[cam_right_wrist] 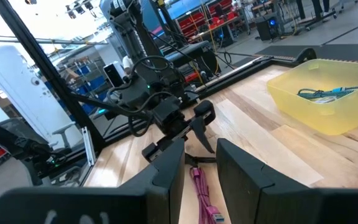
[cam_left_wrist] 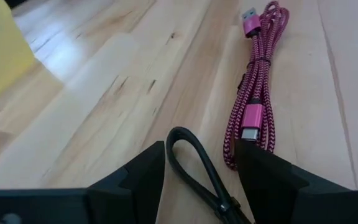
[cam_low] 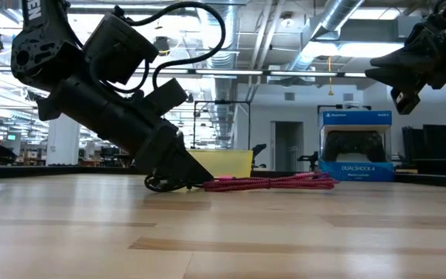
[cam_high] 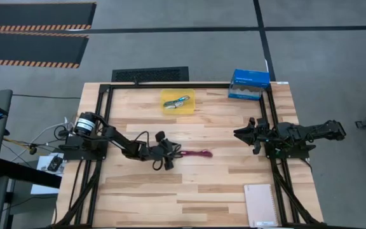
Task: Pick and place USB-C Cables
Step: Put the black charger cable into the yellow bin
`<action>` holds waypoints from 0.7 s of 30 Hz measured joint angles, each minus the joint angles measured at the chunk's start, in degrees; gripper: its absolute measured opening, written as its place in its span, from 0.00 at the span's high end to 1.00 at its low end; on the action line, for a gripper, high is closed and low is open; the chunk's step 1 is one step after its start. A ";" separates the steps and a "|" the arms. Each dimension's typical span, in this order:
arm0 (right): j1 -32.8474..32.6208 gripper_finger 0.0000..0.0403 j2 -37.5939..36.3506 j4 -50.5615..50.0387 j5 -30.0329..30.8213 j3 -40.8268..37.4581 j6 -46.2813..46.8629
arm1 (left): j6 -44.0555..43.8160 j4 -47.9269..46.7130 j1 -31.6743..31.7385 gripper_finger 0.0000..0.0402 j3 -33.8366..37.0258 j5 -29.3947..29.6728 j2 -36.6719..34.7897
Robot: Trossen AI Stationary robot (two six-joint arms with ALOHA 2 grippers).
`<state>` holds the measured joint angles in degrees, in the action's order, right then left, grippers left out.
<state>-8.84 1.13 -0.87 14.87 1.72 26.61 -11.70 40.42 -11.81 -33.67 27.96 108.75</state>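
A black cable (cam_left_wrist: 190, 155) lies on the table as a thin loop, and my left gripper (cam_left_wrist: 201, 165) is open with one finger on each side of it. In the low view the left gripper (cam_low: 192, 180) slants down to the tabletop. A magenta-red braided cable (cam_left_wrist: 257, 87) lies just beyond it, seen also in the high view (cam_high: 197, 153). The yellow bin (cam_high: 168, 109) near the far edge holds a teal cable (cam_high: 182, 100) and a white one. My right gripper (cam_high: 240, 133) is open and hovers above the table's right side. My left gripper stands astride the black cable's loop (cam_left_wrist: 182, 140), slanting down from the table's left. The gap between its fingers is wider than the cable, and I cannot tell whether either finger touches it. The cable lies flat on the table.
A blue game-controller box (cam_high: 250, 84) stands at the far right corner. A pale notebook (cam_high: 260, 205) lies at the near right edge. Black frame rails (cam_high: 99, 121) run along the table's sides. Bare wood lies between the two arms and toward the near edge.
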 joint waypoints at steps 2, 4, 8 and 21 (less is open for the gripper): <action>0.00 0.71 -0.02 -0.02 0.00 0.00 -0.06 | -0.06 -0.99 -0.16 0.54 0.12 1.23 -0.83; -0.01 0.71 -0.02 -0.02 0.00 0.01 -0.08 | -0.60 -2.96 -0.36 0.54 0.14 3.49 -1.78; 0.00 0.71 -0.01 -0.02 0.00 0.00 -0.08 | -1.95 -6.32 -0.76 0.54 0.17 6.56 -3.19; -0.02 0.71 -0.01 -0.02 0.00 0.02 -0.13 | -5.46 -3.87 -0.82 0.54 -0.23 1.50 -2.60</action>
<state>-8.86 1.12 -0.89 14.87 1.74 26.48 -17.17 36.55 -12.63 -33.90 29.46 106.15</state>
